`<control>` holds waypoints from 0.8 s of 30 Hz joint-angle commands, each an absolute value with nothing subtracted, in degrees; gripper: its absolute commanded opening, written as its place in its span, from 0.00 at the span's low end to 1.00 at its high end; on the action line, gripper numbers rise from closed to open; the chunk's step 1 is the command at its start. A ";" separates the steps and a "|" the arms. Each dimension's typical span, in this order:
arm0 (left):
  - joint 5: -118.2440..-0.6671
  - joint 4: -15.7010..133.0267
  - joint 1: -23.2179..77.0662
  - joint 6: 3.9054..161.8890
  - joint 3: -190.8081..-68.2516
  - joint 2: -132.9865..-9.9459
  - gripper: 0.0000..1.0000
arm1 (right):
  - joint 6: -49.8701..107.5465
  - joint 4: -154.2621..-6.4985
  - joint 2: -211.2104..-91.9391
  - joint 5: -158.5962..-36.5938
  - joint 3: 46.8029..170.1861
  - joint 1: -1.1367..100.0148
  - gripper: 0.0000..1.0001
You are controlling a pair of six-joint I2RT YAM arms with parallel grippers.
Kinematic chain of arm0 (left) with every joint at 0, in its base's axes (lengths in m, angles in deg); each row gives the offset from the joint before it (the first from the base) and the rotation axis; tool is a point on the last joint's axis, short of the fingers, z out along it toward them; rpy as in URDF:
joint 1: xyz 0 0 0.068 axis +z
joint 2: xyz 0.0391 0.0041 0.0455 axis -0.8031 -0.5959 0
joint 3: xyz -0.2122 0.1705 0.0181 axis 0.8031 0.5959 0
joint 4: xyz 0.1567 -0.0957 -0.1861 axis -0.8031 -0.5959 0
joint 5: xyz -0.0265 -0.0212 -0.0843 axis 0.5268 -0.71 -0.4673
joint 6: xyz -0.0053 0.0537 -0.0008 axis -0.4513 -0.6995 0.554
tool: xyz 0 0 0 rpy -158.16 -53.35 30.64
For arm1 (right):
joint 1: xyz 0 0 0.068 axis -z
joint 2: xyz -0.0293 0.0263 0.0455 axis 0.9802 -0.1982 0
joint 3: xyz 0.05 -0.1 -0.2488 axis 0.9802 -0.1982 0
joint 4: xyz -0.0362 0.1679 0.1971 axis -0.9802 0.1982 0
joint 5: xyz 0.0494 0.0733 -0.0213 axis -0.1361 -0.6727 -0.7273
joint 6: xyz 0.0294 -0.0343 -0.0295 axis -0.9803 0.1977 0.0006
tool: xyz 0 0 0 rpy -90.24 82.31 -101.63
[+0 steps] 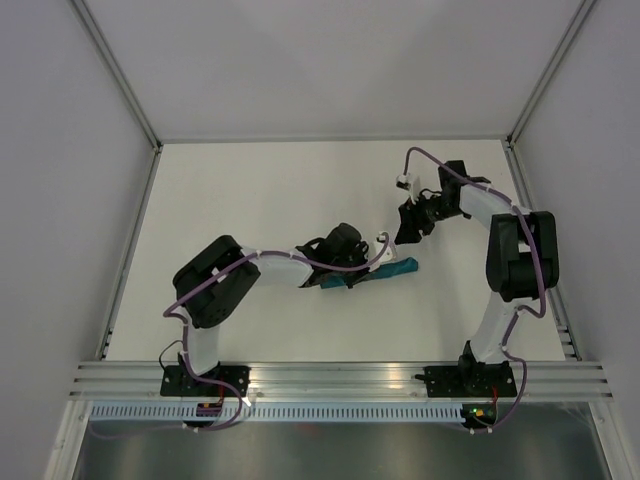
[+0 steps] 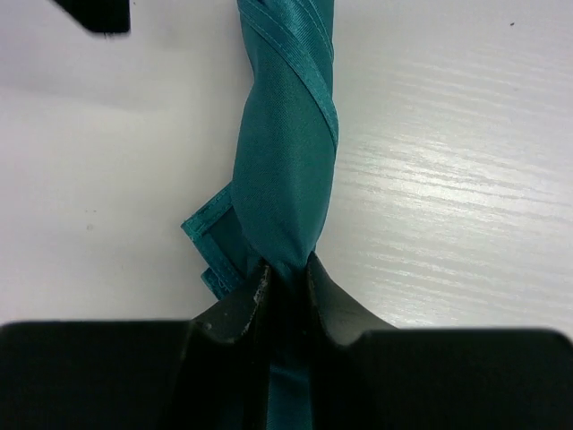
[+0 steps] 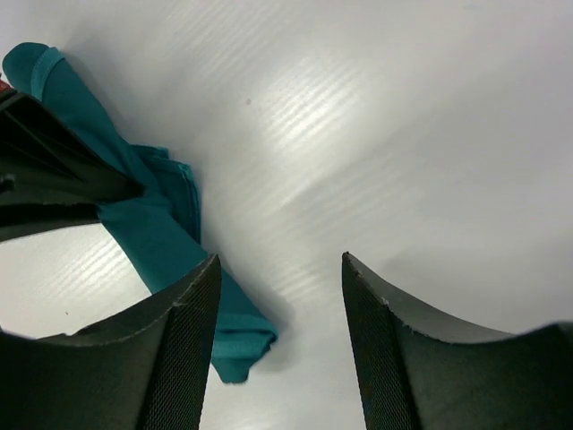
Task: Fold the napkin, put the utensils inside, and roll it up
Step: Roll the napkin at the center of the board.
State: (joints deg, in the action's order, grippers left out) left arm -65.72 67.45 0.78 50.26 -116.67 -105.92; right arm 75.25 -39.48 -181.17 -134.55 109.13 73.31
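The teal napkin [image 1: 395,269] lies on the white table [image 1: 250,200] as a tight twisted roll. My left gripper [image 1: 347,277] is shut on the middle of it. In the left wrist view the roll [image 2: 286,161] runs straight out from the left gripper [image 2: 288,273], with a hemmed corner sticking out at the left. My right gripper [image 1: 409,226] hovers just beyond one end of the roll, apart from it. In the right wrist view the right gripper [image 3: 277,278] stands open and empty, the napkin [image 3: 152,224] beside its left finger [image 3: 183,340]. The utensils are hidden.
White walls with metal corner posts [image 1: 120,80] enclose the table on three sides. An aluminium rail [image 1: 330,378] carrying both arm bases runs along the near edge. The left gripper's dark body [image 3: 45,170] shows at the left of the right wrist view.
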 commanded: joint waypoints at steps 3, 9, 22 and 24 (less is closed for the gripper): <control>-76.58 55.08 2.71 56.90 -117.91 -111.54 0.19 | 75.37 -47.75 -171.06 -137.59 101.45 76.10 0.62; -85.36 50.24 6.13 59.27 -122.04 -115.32 0.19 | 82.83 -51.18 -159.54 -137.77 90.70 76.11 0.61; -95.75 39.25 9.13 60.16 -130.66 -122.35 0.20 | 90.94 -61.53 -144.59 -125.13 73.39 62.50 0.67; -96.46 38.63 9.39 60.16 -131.45 -122.80 0.20 | 90.15 -63.56 -143.80 -122.57 71.36 59.50 0.67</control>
